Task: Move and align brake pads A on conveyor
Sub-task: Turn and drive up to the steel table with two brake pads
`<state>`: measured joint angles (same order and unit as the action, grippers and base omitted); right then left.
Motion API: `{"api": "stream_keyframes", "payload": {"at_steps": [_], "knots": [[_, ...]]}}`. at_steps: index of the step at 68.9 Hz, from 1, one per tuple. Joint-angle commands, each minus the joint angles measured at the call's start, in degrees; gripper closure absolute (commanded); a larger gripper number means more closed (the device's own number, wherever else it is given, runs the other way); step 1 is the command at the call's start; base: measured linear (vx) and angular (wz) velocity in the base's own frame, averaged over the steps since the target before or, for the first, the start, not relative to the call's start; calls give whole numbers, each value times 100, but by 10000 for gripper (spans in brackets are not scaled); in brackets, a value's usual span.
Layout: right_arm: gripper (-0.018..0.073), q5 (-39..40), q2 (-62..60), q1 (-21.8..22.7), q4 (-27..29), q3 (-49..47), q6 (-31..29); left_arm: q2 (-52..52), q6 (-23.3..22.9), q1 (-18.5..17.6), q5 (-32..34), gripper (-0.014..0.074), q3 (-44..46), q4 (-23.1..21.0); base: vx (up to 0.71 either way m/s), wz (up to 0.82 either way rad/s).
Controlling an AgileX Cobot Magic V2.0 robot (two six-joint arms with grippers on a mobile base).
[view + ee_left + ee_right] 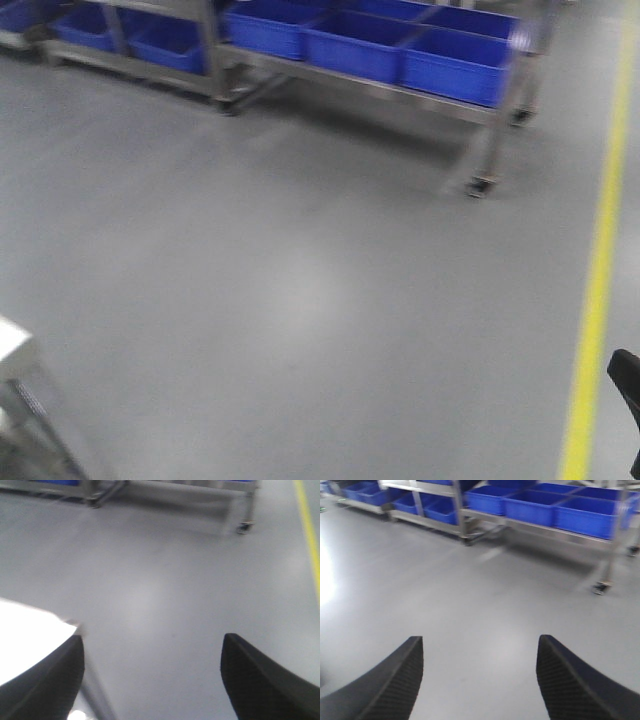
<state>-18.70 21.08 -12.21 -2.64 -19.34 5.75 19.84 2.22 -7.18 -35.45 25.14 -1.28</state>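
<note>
The brake pads A and the conveyor are out of view in every frame. My left gripper (152,642) is open over bare grey floor, with nothing between its black fingers (260,680). My right gripper (480,642) is open too, held above the floor and empty. In the front view only a black part of one arm (625,385) shows at the lower right edge. The views are blurred.
Steel racks on castors (480,185) hold blue bins (370,45) along the far side. A yellow line (598,270) runs down the floor on the right. A bright steel table corner (15,345) and its leg (95,695) stand at the lower left.
</note>
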Motion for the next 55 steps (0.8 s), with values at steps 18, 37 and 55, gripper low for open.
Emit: {"api": "stream_keyframes", "payload": {"at_steps": [18, 37, 55], "knots": [[89, 422, 51, 15, -34, -164, -32, 31, -13, -22, 388, 45, 145, -42, 26, 102], [89, 422, 51, 15, -34, -164, -32, 31, -13, -22, 388, 45, 145, -42, 24, 92], [89, 422, 51, 15, -34, -164, -32, 31, -13, -22, 388, 45, 145, -42, 21, 82]]}}
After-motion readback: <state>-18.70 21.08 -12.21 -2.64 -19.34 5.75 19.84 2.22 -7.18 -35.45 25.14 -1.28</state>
